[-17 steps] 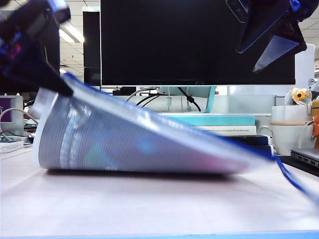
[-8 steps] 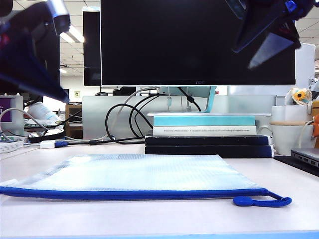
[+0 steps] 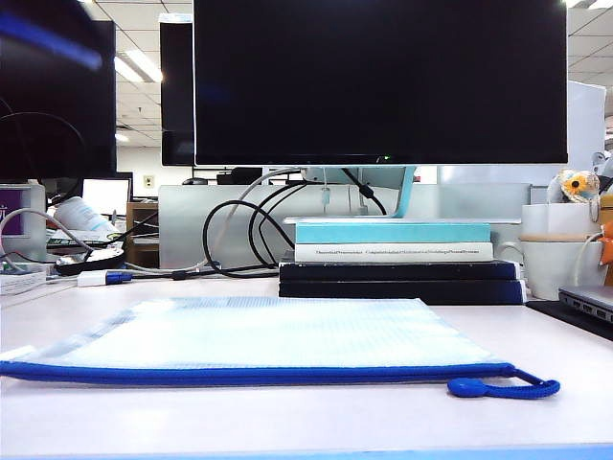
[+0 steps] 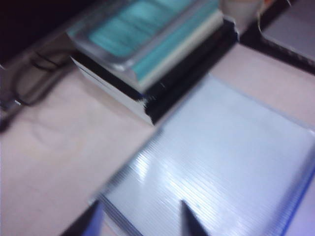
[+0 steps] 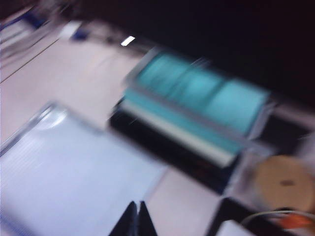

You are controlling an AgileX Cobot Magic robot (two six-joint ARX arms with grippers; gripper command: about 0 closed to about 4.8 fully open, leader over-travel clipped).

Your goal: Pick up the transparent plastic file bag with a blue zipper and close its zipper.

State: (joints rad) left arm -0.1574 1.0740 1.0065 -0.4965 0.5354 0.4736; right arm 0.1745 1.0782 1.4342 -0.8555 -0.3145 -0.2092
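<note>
File bag (image 3: pixel 259 335) — flat on table (image 3: pixel 287 422), zipper (image 3: pixel 249 374) along its near edge. Left gripper (image 4: pixel 140 219) above it, fingers spread; right gripper (image 5: pixel 134 219) above, pressed together — both empty.

We see the file bag (image 3: pixel 259 335) lying flat on the table (image 3: pixel 287 422), its zipper (image 3: pixel 249 374) along the near edge, the pull at the right end. Behind it sits a stack of books (image 3: pixel 397 259), a monitor (image 3: pixel 378 81) behind those. A mug (image 3: pixel 556 254) stands right of the books.
</note>
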